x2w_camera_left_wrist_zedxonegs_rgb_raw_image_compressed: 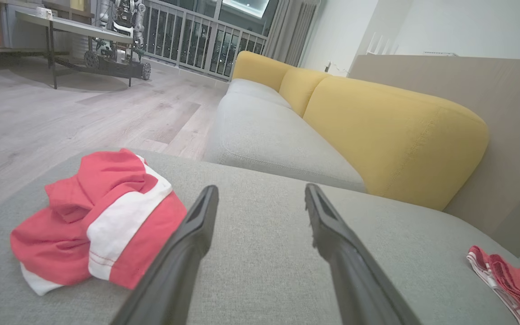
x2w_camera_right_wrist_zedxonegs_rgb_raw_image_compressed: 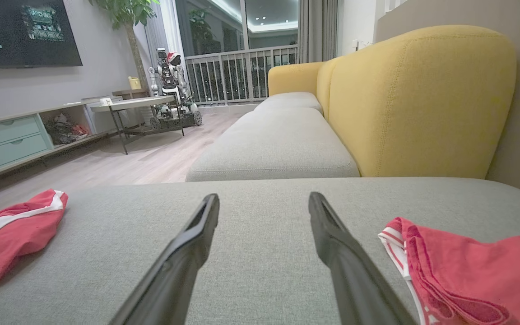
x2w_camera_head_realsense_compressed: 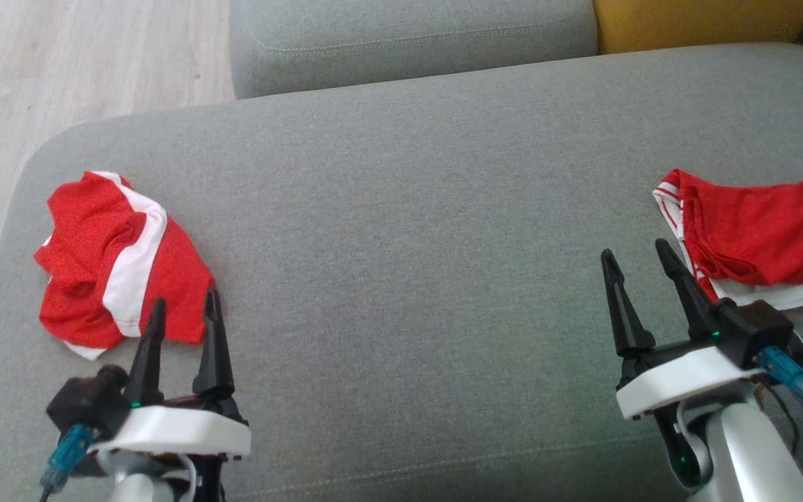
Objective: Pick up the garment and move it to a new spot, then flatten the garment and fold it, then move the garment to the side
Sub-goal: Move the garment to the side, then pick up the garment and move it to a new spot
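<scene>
A crumpled red garment with a broad white stripe lies in a heap at the left end of the grey cushion. It also appears in the left wrist view and the right wrist view. My left gripper is open just right of its near edge, fingers empty. Another red garment with white trim lies flatter at the right edge. My right gripper stands open beside its left edge, holding nothing.
The cushion drops to the wooden floor on the left. Beyond it lie another grey seat cushion and a yellow backrest. A low table and a wheeled robot stand far off across the room.
</scene>
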`<state>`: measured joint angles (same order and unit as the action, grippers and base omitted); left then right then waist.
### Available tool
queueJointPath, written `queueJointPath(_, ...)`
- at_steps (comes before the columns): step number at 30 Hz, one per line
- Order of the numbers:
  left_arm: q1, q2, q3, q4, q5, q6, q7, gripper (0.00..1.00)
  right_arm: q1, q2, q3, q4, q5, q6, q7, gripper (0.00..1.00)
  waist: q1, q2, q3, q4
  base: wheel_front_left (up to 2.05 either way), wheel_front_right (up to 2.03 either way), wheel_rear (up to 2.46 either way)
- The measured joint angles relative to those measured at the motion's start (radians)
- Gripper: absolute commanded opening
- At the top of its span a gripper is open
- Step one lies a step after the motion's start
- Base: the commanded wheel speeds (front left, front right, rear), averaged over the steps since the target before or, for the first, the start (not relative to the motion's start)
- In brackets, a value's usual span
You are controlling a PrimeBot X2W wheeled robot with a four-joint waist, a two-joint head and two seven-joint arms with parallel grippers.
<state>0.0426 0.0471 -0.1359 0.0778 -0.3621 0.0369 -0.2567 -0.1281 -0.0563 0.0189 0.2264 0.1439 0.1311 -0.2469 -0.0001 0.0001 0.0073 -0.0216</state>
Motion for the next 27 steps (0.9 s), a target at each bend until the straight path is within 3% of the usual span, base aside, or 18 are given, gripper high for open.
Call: queueJointPath(27, -0.001, 0.0, 0.014, -0.027, 0.018, -0.002, 0.0, 1.0, 0.001, 0.001, 0.02, -0.006, 0.016, 0.0, -0.001, 1.0, 0.0, 0.0, 0.008, 0.006, 0.0, 0.0, 0.0)
